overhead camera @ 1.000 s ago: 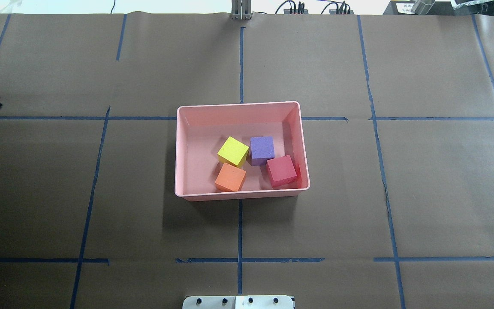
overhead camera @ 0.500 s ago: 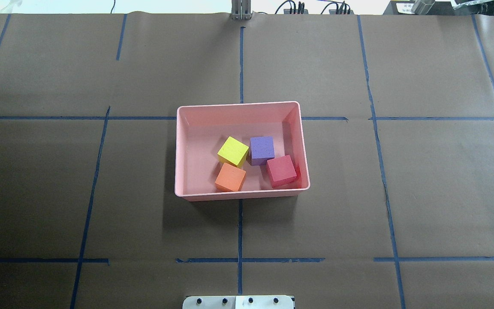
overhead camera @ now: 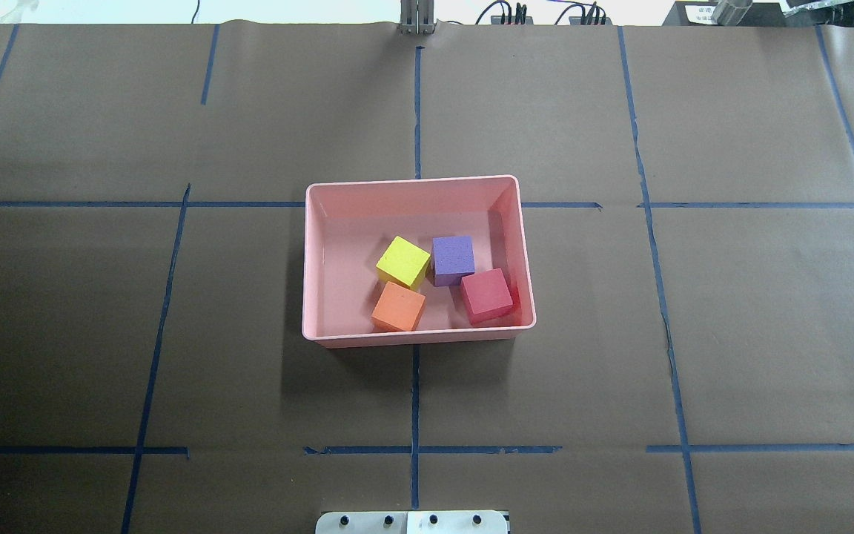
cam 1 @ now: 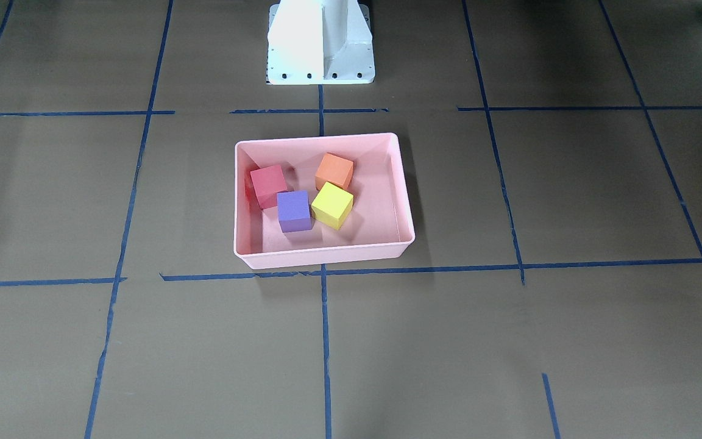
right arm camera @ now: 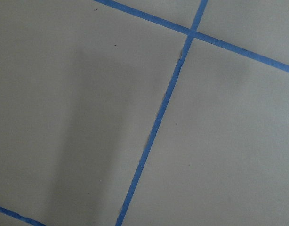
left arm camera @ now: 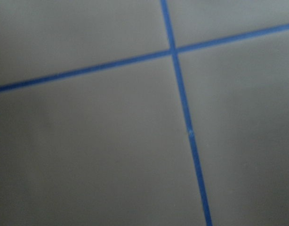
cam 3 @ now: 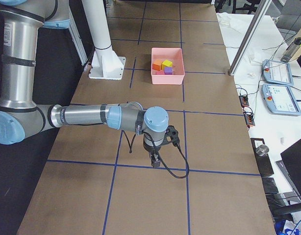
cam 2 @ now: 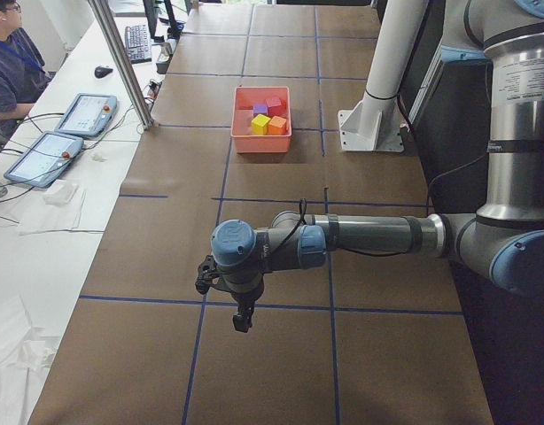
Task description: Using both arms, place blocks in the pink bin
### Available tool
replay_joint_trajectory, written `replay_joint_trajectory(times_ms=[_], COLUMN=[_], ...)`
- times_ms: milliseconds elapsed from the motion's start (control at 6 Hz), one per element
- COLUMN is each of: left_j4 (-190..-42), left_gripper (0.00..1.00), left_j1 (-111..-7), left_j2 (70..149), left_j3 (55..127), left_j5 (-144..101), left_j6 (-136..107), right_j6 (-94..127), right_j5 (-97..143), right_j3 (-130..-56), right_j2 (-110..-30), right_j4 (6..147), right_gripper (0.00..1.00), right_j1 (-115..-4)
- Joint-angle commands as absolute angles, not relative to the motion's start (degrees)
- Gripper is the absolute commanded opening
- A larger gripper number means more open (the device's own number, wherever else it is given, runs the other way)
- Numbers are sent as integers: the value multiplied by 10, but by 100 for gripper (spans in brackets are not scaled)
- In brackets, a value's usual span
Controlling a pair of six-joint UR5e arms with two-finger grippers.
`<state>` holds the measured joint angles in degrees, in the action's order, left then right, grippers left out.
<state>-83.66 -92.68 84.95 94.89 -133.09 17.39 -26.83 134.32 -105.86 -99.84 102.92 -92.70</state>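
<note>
The pink bin (overhead camera: 315, 261) sits mid-table and also shows in the front-facing view (cam 1: 320, 255). In it lie the yellow block (overhead camera: 402, 261), the purple block (overhead camera: 452, 259), the red-pink block (overhead camera: 485, 294) and the orange block (overhead camera: 398, 307). The yellow block touches the orange and purple ones. My left gripper (cam 2: 243, 320) shows only in the exterior left view, far from the bin over bare table; I cannot tell if it is open or shut. My right gripper (cam 3: 155, 161) shows only in the exterior right view, likewise far off; I cannot tell its state.
Brown paper with blue tape lines covers the table (overhead camera: 731, 334). The white pedestal base (cam 1: 320, 42) stands behind the bin. A desk with tablets (cam 2: 81, 113) and an operator (cam 2: 11, 62) lies beyond the table's far edge. Both wrist views show only paper and tape.
A black gripper and cable at the overhead view's left edge one second ago has left that view. The bin and blocks have not moved.
</note>
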Motion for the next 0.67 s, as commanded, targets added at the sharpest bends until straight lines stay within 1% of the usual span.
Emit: replay_joint_trajectory(times_ms=[0,500], left_j4=[-835,-835], left_gripper=[100,100], left_j1=[-927,-925], left_j2=[851,835], left_j3=[961,962], left_j5=[-1324,-1323], left_j6=[171,174], right_j6=[-268,-268], right_j5=[1343,1344], right_j3=[-1058,-1058], right_j2=[-998,-999], right_j4=[1029,1029], right_gripper=[100,100], right_j1=[-927,-926])
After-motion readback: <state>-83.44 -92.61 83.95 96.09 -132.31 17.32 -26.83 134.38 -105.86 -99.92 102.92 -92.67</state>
